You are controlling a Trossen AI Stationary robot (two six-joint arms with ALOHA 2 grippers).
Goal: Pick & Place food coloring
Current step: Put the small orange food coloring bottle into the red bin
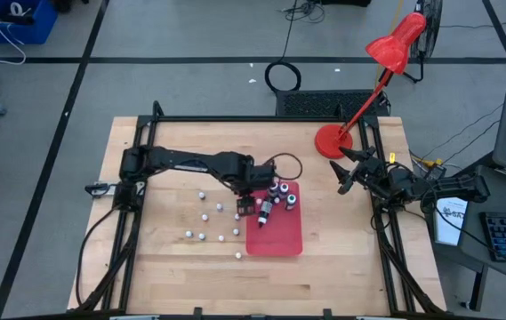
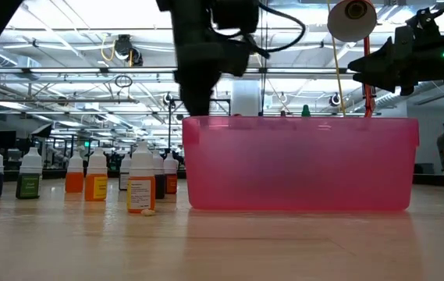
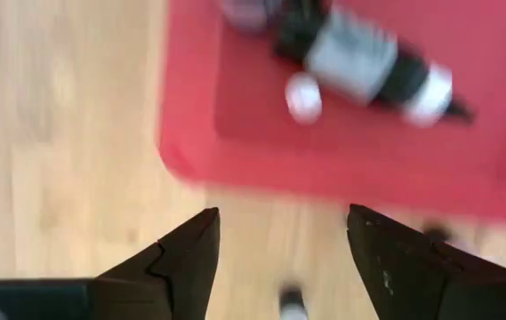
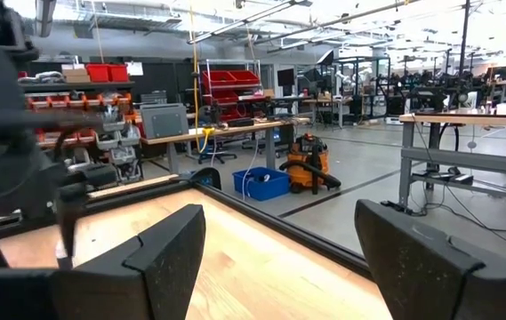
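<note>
A small whitish piece (image 2: 148,211) is seen nearest in the low view, lying on the wooden table (image 2: 222,242) at the foot of an orange-labelled bottle (image 2: 140,190). Behind it, a row of upright white-capped food coloring bottles (image 2: 30,175) runs across the table, their long axes vertical; several overlap one another, so a firm count cannot be made. Beside them the red tray (image 2: 300,164) is seen, its translucent wall blurring whatever lies inside.

From above, the left gripper (image 1: 251,203) is found over the tray's left edge, and in its wrist view its 2 fingers (image 3: 186,262) are spread apart with nothing between them. Just past them, 1 bottle (image 3: 373,67) is seen lying on its side on the tray floor, its long axis slanting across the tray and its dark tip pointing toward the near side. A white cap (image 3: 303,96) touches its side. Another bottle at the frame's edge is cut off, and motion blur hides its label.

In the high view, 2 or 3 more bottles (image 1: 281,194) are clustered in the tray's far corner; whether each stands or lies cannot be told.

The right gripper (image 1: 349,173) is held beside a red lamp (image 1: 373,80) at the table's right edge, its fingers wide apart and empty.
</note>
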